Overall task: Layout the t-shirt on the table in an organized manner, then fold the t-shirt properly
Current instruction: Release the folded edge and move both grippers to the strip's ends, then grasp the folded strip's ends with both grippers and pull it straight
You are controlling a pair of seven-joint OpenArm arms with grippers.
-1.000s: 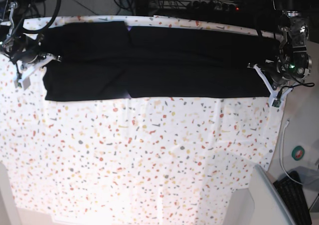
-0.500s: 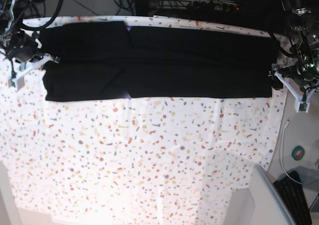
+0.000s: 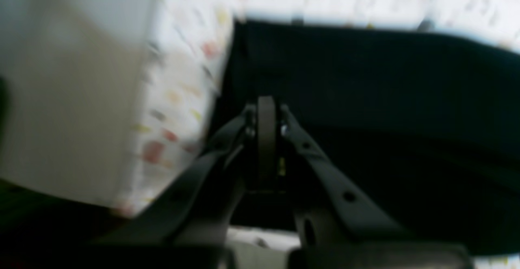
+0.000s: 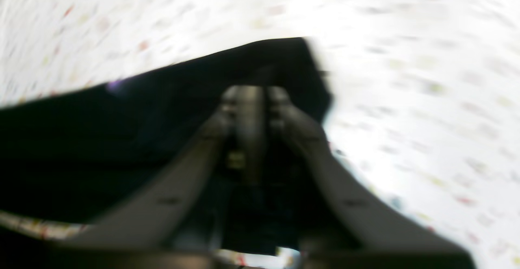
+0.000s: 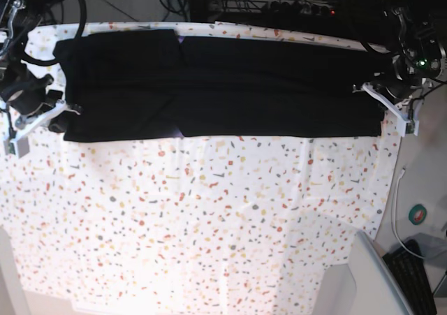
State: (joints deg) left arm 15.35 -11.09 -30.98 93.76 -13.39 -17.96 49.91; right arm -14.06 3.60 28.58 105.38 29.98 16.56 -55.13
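- We see no containers in any view; the only thing laid out is the t-shirt (image 5: 223, 88), a black band lying flat across the far part of the surface (image 5: 209, 217), stretched from one end effector to the other.
- The right end effector (image 5: 59, 116) sits at the shirt's end on the base view's left, at the near corner of the cloth. Its arm comes down from the top left corner, and a white finger slants away from the shirt toward the surface's edge.
- In the right wrist view, though blurred, we see the right end effector (image 4: 252, 94) with its fingers pressed together over the black cloth; whether it pinches any fabric we cannot tell.
- The left end effector (image 5: 380, 98) is at the shirt's other end, touching its edge, with its arm reaching in from the top right corner and a white finger pointing out past the surface's edge.
- In the left wrist view the left end effector (image 3: 266, 106) also has its fingers pressed together, with the shirt's black edge directly ahead and to one side of it and the speckled surface to the other; a pinch of cloth cannot be made out there either.
- Compared with the earlier base pictures, we find the right end effector lower along the shirt's end, nearer the near corner, and the left one closer in against the cloth. The shirt's outline is nearly unchanged.
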